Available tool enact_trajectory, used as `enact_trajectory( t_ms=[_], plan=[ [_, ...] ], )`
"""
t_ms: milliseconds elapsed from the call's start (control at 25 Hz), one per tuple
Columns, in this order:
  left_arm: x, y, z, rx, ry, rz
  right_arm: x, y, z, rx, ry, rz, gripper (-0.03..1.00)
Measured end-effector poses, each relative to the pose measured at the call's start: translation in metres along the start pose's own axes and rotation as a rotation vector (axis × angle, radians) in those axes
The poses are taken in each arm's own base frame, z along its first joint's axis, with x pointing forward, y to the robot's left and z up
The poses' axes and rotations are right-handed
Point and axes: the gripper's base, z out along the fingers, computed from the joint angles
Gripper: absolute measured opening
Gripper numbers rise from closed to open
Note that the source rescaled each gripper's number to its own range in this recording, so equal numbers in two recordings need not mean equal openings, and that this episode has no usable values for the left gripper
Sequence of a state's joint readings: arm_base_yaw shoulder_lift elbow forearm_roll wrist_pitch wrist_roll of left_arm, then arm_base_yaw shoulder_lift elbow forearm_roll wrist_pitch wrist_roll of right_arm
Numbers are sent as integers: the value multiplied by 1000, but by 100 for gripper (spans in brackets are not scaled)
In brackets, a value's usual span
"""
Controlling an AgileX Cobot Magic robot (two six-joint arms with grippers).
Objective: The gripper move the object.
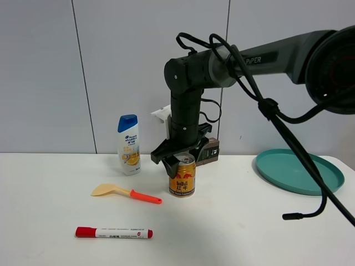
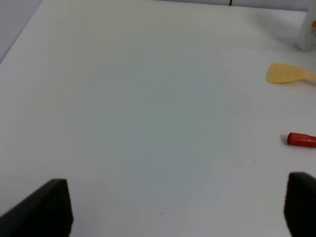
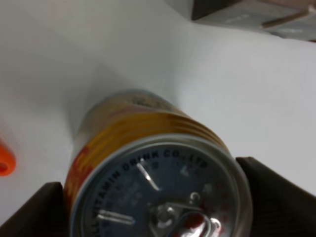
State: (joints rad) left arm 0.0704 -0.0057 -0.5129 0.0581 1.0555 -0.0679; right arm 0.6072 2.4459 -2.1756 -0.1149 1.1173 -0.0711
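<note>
The right tool holds the top of the can, with one finger on each side. The can stands upright on the bench, right under that tool. The left tool is wide and holds nothing.

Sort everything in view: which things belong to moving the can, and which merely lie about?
Job: black two-fingered right gripper; short gold metal drink can.
Lying about: white blue-capped shampoo bottle; yellow orange-handled spatula; red-capped white marker; round teal plate.
</note>
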Motion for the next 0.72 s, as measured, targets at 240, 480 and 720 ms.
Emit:
enact_trajectory(
  t_ms=[240, 480, 720],
  plan=[
    [0, 0, 0, 0, 0, 0, -3, 0, -13, -5, -22, 5, 10],
    [0, 0, 0, 0, 0, 0, -8, 10, -64, -6, -102, -14, 10],
    [0, 0, 0, 0, 0, 0, -9, 16, -120, 1, -202, -29, 38]
  ],
)
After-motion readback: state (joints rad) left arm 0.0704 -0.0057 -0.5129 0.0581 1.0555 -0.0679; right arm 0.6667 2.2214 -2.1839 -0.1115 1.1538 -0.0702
